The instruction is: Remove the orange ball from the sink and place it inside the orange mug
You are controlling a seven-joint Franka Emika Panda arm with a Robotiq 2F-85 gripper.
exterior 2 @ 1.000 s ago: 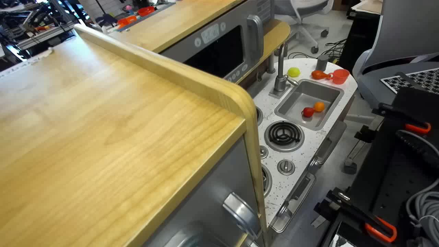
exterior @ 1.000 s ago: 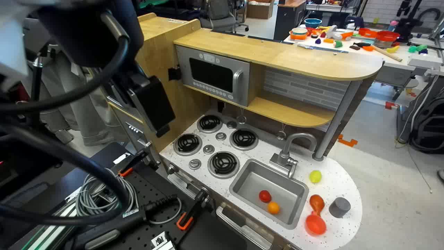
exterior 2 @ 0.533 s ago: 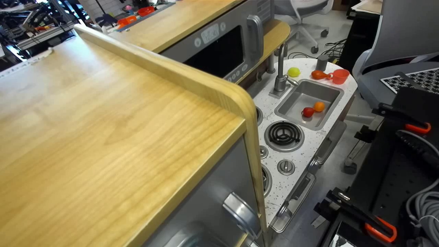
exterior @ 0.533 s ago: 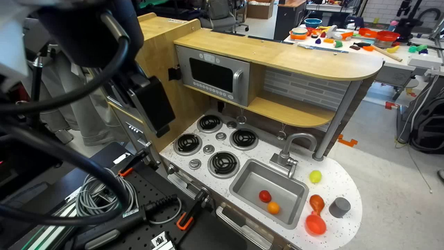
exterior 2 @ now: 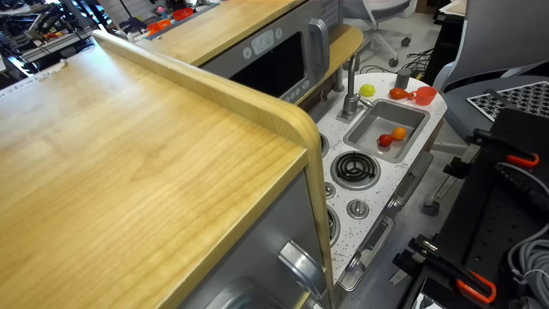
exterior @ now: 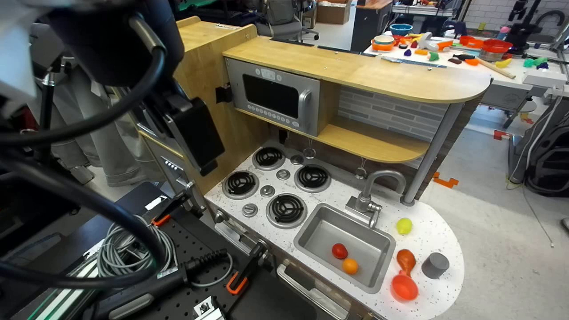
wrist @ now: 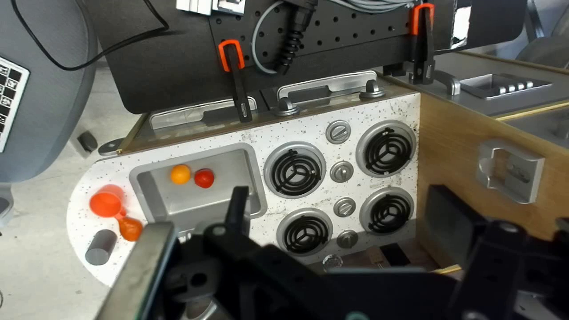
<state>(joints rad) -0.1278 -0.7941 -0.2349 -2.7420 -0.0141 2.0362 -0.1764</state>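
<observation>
The orange ball (exterior: 350,266) lies on the floor of the silver-grey sink (exterior: 318,262), beside a red ball-like item; the ball also shows in an exterior view (exterior 2: 399,133) and in the wrist view (wrist: 180,174). The red-orange mug (exterior: 404,288) stands on the white counter beyond the sink's end; it also shows in an exterior view (exterior 2: 426,95) and the wrist view (wrist: 106,202). My gripper (wrist: 339,195) is wide open and empty, high above the burners, away from the ball. In an exterior view one black finger (exterior: 198,135) shows near the wooden side panel.
The red item (exterior: 339,251) lies close to the ball. The faucet (exterior: 382,178) rises behind the sink. A yellow ball (exterior: 404,226), an orange-brown item (exterior: 406,261) by the mug and a grey cylinder (exterior: 435,265) stand on the counter. The shelf (exterior: 378,75) and microwave (exterior: 275,98) overhang the back.
The arm and the counter objects have not visibly moved. In an exterior view the grey chair at the right has shifted slightly to the left.
</observation>
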